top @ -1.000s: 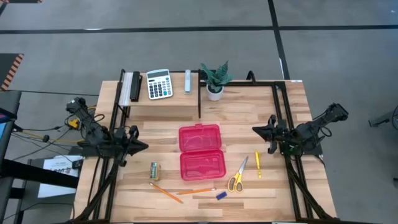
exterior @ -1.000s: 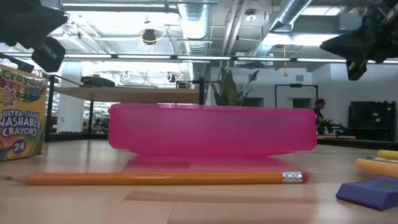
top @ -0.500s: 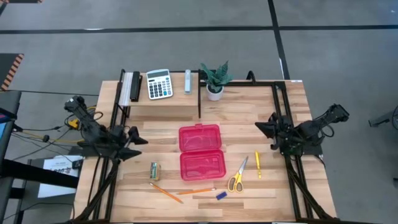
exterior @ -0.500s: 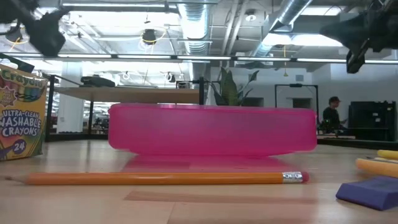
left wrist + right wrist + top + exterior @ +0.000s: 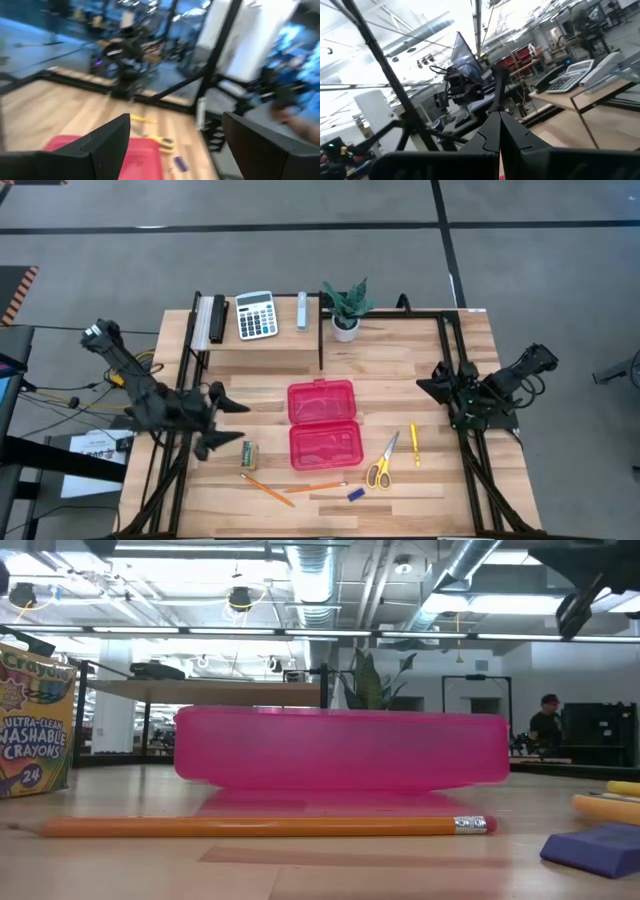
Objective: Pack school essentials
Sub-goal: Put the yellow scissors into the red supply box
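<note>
Packing is not showing any progress yet: the pink case (image 5: 322, 423) is lying open in the middle of the wooden table (image 5: 400, 360), both of its shallow halves looking empty, and every item is still lying on the boards around it. The left gripper (image 5: 222, 425) is hovering above the table's left side with its fingers spread wide apart and holding nothing, just beside the crayon box (image 5: 248, 455). The right gripper (image 5: 433, 385) is waiting over the right edge with its fingers pressed together, also holding nothing. The case is reading as glossy, translucent moulded plastic with rounded corners. The crayon box is a small printed cardboard carton standing upright, left of the case's near half. Two orange pencils (image 5: 267, 490) are lying in front of the case, slim wooden sticks, one showing a metal ferrule and pink rubber tip in the low view. The blue eraser (image 5: 355, 494) is sitting by them, a small matte wedge. Right of the case, the scissors (image 5: 382, 465) are resting with steel blades and yellow plastic loops, and the yellow pen (image 5: 414, 444) is lying just beyond them. All of these are still waiting to go in, and then the lid needs closing.
</note>
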You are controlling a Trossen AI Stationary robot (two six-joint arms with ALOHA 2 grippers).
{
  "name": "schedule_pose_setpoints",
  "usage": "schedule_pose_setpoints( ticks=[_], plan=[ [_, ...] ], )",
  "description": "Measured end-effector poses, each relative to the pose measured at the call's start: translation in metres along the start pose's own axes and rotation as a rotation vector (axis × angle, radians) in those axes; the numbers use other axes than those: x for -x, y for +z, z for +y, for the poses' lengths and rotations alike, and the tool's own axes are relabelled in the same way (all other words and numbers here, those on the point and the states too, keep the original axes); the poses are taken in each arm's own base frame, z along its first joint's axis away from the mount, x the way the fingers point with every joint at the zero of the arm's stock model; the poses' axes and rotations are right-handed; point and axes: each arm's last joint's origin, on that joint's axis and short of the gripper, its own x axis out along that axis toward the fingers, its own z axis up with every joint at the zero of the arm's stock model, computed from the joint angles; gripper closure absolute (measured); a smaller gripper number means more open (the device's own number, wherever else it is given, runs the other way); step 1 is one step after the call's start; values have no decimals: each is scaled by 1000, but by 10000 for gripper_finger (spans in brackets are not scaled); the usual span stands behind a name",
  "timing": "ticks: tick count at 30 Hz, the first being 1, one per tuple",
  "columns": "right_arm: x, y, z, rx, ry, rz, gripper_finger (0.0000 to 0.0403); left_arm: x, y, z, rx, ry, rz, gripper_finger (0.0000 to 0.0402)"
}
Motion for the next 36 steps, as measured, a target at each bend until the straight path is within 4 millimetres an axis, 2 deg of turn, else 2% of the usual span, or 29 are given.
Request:
schedule_pose_setpoints(
  ticks=[9,13,16,21,26,32,36],
  plan=[
    [5,-7,8,-5,130,97,381,-60,8,-63,-146,99,303,100],
    [6,-9,10,-35,164,130,370,-82,18,-89,-132,75,313,100],
    [2,-7,14,-11,148,160,355,-90,26,-101,-137,41,315,100],
    [-10,-17,24,167,61,345,320,-91,32,-104,-125,45,297,100],
    [-25,-47,32,375,-31,565,268,-90,34,-103,-128,56,292,100],
    [-47,-79,57,510,23,779,199,-89,32,-101,-155,80,302,102],
    [-56,-97,72,620,45,905,178,-90,33,-101,-153,84,297,109]
  ],
)
